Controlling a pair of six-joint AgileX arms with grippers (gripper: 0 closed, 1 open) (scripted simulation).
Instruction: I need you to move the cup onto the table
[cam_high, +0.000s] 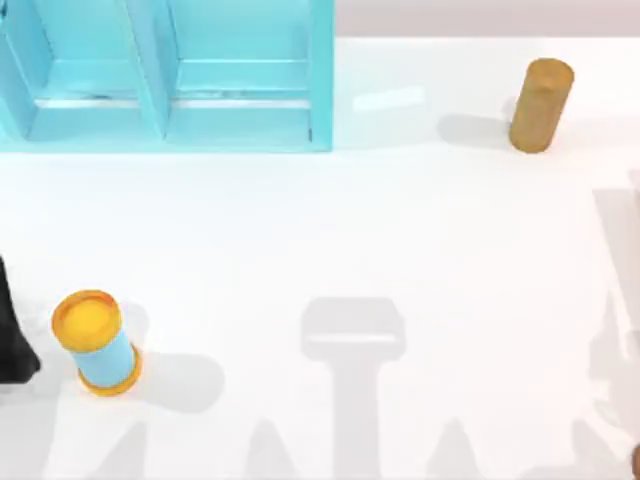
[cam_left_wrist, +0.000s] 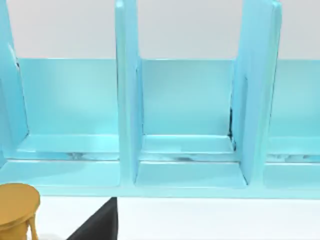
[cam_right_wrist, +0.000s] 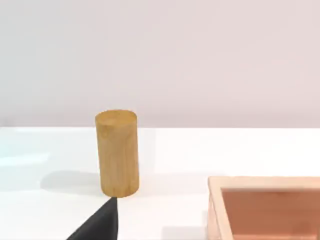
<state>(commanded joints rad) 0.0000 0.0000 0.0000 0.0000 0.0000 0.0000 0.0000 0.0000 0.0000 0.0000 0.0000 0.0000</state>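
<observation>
Where the cup stands I cannot tell. My guess is somewhere about the pinkish box at the far right of the white surface (cam_high: 400, 250). If so, it lies away from the left gripper (cam_left_wrist: 97, 225), which faces the turquoise cabinet's bays, and the right gripper is the nearer one. The right gripper (cam_right_wrist: 97, 225) faces the tan cylinder (cam_high: 540, 105) far right. I cannot tell whether either arm's jaws are open or closed.
</observation>
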